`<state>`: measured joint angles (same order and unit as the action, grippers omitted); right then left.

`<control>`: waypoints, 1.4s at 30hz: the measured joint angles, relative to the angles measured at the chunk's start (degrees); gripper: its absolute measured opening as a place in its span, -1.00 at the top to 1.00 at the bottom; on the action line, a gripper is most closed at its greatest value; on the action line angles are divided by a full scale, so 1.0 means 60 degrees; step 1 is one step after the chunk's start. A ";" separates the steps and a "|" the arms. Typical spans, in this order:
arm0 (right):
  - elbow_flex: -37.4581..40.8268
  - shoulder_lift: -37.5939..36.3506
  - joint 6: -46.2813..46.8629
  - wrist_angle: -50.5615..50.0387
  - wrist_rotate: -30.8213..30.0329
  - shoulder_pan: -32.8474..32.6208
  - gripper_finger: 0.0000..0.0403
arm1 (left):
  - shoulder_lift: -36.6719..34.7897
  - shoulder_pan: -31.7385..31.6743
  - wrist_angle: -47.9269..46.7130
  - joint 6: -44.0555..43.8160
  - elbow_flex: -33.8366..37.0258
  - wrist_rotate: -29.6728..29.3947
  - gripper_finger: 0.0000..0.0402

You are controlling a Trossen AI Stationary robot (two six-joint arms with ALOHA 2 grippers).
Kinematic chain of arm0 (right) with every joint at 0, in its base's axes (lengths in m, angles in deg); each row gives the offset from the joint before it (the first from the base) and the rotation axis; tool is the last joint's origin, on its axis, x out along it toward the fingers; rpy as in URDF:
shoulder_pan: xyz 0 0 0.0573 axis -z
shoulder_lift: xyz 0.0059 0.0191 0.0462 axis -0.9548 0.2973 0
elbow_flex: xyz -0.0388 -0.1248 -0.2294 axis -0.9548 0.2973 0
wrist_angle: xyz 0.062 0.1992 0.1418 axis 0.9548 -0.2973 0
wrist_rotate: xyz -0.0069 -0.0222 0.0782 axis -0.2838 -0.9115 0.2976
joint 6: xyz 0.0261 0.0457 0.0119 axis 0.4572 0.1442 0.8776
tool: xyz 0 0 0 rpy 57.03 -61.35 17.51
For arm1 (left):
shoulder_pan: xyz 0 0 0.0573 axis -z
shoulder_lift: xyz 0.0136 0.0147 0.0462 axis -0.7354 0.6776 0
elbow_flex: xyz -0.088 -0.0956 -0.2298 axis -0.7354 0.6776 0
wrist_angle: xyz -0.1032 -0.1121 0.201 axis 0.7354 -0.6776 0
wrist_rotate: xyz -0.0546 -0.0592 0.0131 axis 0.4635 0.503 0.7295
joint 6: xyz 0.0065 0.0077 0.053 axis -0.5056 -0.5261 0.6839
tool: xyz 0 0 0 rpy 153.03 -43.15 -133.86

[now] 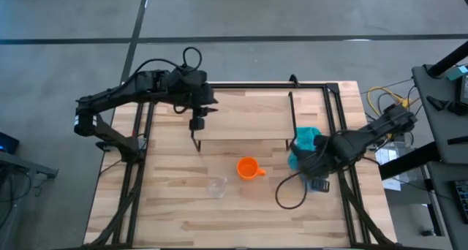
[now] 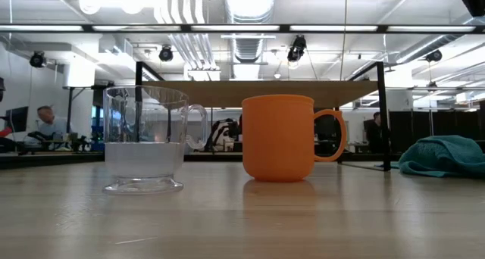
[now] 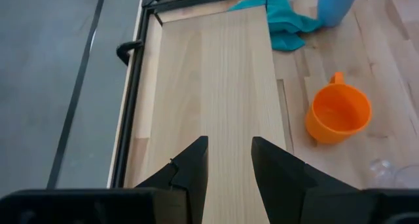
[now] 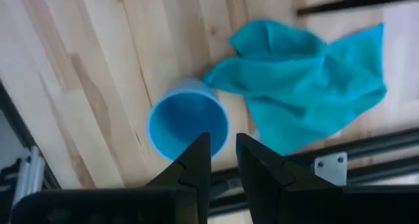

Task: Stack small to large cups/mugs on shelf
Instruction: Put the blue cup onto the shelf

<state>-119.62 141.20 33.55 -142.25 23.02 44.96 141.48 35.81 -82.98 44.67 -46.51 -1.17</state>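
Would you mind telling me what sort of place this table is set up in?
Probably an open lab or workshop: exposed ceiling ducts and track lights overhead, a bare grey concrete floor around the table, and a person seated at a workstation behind.

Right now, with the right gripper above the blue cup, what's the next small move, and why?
Probably lower the right gripper so one finger goes inside the blue cup, then close. The fingers are open, the cup stands upright beside the teal cloth, and its rim lies just ahead.
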 joint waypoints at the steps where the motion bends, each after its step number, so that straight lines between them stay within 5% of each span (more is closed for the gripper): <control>1: 0.0140 0.0051 0.0000 -0.0004 0.0137 0.0000 0.66 | -0.0007 0.0000 -0.0093 0.0000 0.0000 -0.0002 0.48; 42: 0.3651 -0.0041 0.0153 0.2367 0.1103 0.0000 0.66 | -0.0022 0.0000 -0.0247 -0.0018 0.0007 0.0000 0.48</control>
<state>-97.71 140.95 34.46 -128.05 29.64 44.96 141.35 35.81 -84.46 44.56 -46.47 -1.17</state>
